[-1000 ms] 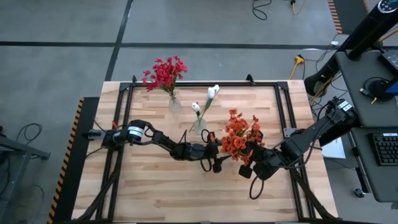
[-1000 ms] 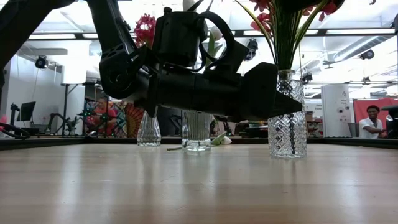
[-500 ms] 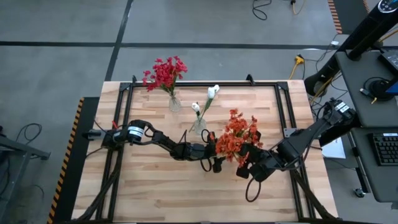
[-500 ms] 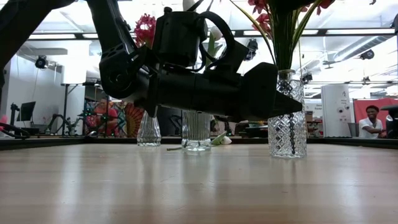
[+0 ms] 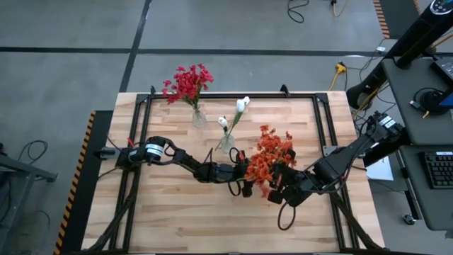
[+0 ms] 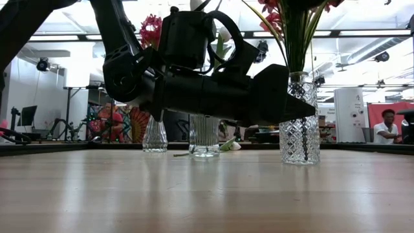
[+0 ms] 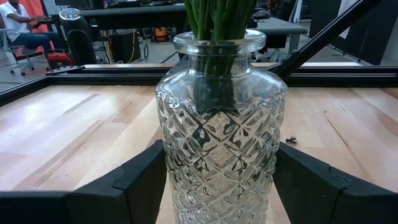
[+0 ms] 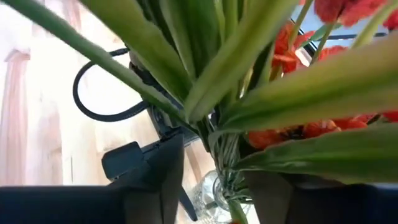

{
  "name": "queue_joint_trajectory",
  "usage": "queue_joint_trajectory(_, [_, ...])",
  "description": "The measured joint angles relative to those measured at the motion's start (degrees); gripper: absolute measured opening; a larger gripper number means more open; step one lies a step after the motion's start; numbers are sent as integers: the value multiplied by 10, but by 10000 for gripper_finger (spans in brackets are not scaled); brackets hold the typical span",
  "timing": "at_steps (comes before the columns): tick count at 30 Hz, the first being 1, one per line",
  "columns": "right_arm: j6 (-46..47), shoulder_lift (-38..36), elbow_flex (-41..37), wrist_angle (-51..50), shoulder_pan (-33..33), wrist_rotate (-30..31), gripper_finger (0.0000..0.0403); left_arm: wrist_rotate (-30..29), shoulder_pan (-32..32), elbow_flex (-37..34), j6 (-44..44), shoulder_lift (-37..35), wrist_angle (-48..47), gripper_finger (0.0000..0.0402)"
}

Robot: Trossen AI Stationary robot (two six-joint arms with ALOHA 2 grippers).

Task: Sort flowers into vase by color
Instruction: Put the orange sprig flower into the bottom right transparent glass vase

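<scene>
**Three vases filled by colour, left gripper clasping the orange one**

High view: on the wooden table (image 5: pixel 177 212) stand three glass vases. The far one (image 5: pixel 199 117) holds the crimson-red flowers (image 5: pixel 187 83). The middle vase (image 5: pixel 226 144) holds the white buds (image 5: pixel 241 105) on thin stalks. Nearer the right side, the orange-red flowers (image 5: pixel 270 157) spread so wide that they hide their own vase. The left gripper (image 5: pixel 248 177) reaches in low from the left to the base of that bunch. The right gripper (image 5: pixel 277 191) sits just beside the orange-red blooms, on their right and near side.

Low view: the diamond-cut vase (image 6: pixel 299 123) stands upright on the table with green stalks rising from its neck. The left arm fills the middle of the picture and its tip meets the vase's side. Behind it stand the slim vase with red blooms and the squat middle vase. A person (image 6: pixel 387 126) sits in the room beyond.

Left wrist view: the diamond-cut vase sits between the two dark fingers (image 7: pixel 140 180), which are spread wide and press against its sides, stalks packed in its neck.

Right wrist view: the right gripper's fingers (image 8: pixel 152 171) stand partly apart on either side of the green stalks and leaves above the vase mouth; whether they touch the stalks I cannot tell.
</scene>
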Motion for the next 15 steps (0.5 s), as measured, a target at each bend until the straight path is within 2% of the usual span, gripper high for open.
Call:
queue_joint_trajectory(7, [4, -1, 15, -33, 3, -17, 179, 0, 0, 0, -1, 0, -1, 246])
queue_joint_trajectory(15, [-36, 2, 16, -50, 12, -3, 180, -3, -1, 0, -10, 0, -5, 246])
